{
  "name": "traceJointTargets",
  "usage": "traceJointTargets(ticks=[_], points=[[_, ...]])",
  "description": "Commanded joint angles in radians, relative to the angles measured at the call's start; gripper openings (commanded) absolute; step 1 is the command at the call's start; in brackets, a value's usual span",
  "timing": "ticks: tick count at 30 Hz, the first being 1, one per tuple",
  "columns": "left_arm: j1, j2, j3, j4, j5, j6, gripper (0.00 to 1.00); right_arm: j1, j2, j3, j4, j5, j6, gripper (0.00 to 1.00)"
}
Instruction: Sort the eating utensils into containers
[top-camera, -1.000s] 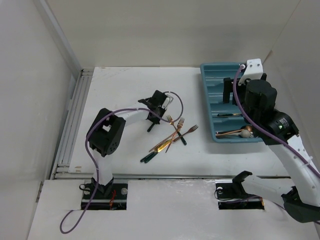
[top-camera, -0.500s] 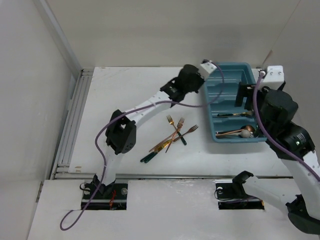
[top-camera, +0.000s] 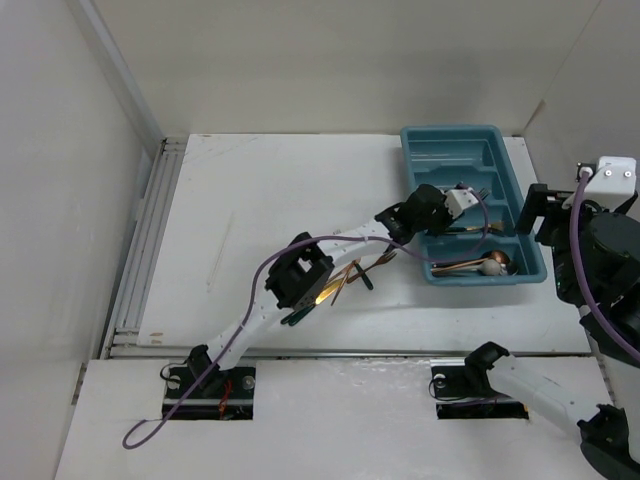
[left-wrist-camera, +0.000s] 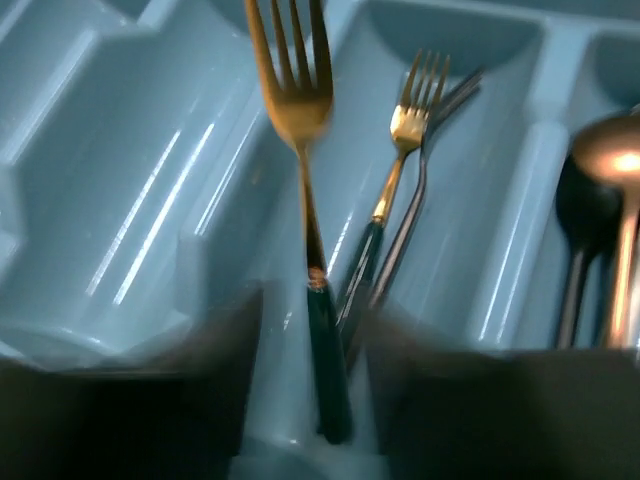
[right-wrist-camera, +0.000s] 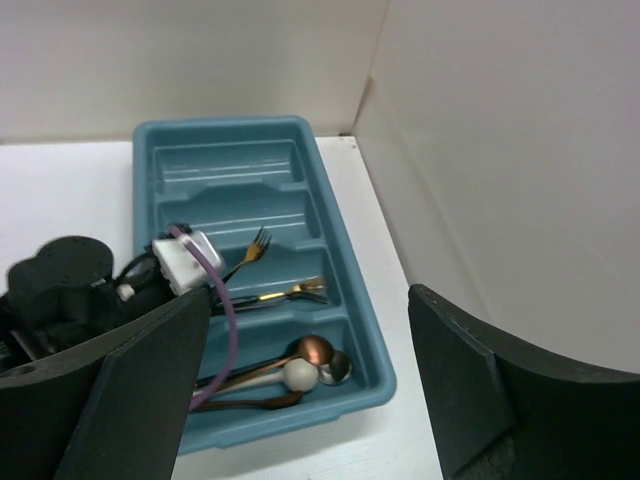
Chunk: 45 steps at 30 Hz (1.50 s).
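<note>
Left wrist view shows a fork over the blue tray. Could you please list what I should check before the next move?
1. Fork is over the tray: ok.
2. Its handle lies between the fingers of the left tool: ok.
3. Grip tight or loose: loose, the fingers are opening.
4. Fork lined up with the slot that holds the other forks: cannot tell.
5. Right tool open, empty, away from the left tool: ok.
6. Table utensils all sorted: not ok, several lie beside the tray.

A white table (top-camera: 240, 200) sits boxed in by plain white walls (top-camera: 300, 60) (a metal rail (top-camera: 140, 250) along its left edge)
</note>
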Motion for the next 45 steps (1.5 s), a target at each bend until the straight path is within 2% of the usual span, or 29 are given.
traceJointTargets(ticks=[1, 2, 5, 7, 11, 12, 14, 15, 17, 18, 20, 21, 22, 24, 26, 28, 34, 40, 45], points=[[0.001, -0.055, 0.082, 0.056, 0.006, -0.004, 0.47, -0.005, 0.003, 0.039, -0.026, 0.041, -0.052, 0.85], [0.001, -0.055, 0.082, 0.040, -0.003, -0.004, 0.59, -0.005, 0.012, 0.039, -0.026, 0.041, -0.052, 0.85], [0.001, -0.126, 0.063, -0.013, -0.037, 0.010, 0.74, -0.005, 0.023, 0.028, -0.013, 0.041, -0.062, 0.88], [0.010, -0.184, 0.024, -0.023, -0.109, -0.008, 0.74, -0.005, 0.023, 0.001, 0.034, 0.013, -0.072, 0.90], [0.050, -0.381, -0.086, -0.154, -0.241, -0.123, 0.78, -0.005, 0.067, -0.042, 0.118, -0.059, -0.094, 0.91], [0.071, -0.415, -0.155, -0.249, -0.253, -0.196, 0.79, -0.005, 0.089, -0.042, 0.131, -0.071, -0.094, 0.91], [0.095, -0.486, -0.253, -0.338, -0.264, -0.250, 0.81, -0.005, 0.109, -0.062, 0.169, -0.117, -0.094, 0.91], [0.105, -0.559, -0.378, -0.407, -0.264, -0.267, 0.81, -0.005, 0.120, -0.062, 0.183, -0.134, -0.094, 0.91], [0.119, -0.632, -0.523, -0.448, -0.249, -0.268, 0.73, -0.005, 0.120, -0.085, 0.211, -0.174, -0.085, 0.91], [0.130, -0.703, -0.665, -0.457, -0.249, -0.251, 0.70, -0.005, 0.130, -0.099, 0.230, -0.188, -0.072, 0.91], [0.139, -0.765, -0.784, -0.466, -0.239, -0.225, 0.60, -0.005, 0.141, -0.099, 0.231, -0.226, -0.060, 0.91], [0.139, -0.791, -0.831, -0.466, -0.215, -0.216, 0.50, -0.005, 0.156, -0.108, 0.231, -0.235, -0.060, 0.89], [0.139, -0.828, -0.912, -0.466, -0.206, -0.215, 0.45, -0.005, 0.175, -0.108, 0.231, -0.236, -0.046, 0.89], [0.139, -0.839, -0.968, -0.466, -0.186, -0.215, 0.36, -0.005, 0.184, -0.108, 0.222, -0.252, -0.034, 0.88], [0.139, -0.848, -0.991, -0.456, -0.145, -0.215, 0.32, -0.005, 0.198, -0.108, 0.211, -0.262, 0.003, 0.86], [0.130, -0.860, -1.002, -0.436, -0.076, -0.193, 0.32, -0.005, 0.198, -0.108, 0.211, -0.262, 0.015, 0.85], [0.084, -0.858, -1.030, -0.359, 0.023, -0.077, 0.48, -0.005, 0.177, -0.119, 0.168, -0.259, 0.059, 0.85], [0.075, -0.654, -0.806, -0.481, 0.034, -0.034, 0.50, -0.005, 0.144, -0.128, 0.110, -0.211, 0.080, 0.84], [0.066, -0.571, -0.697, -0.481, 0.024, -0.034, 0.50, -0.005, 0.132, -0.119, 0.077, -0.187, 0.080, 0.84]])
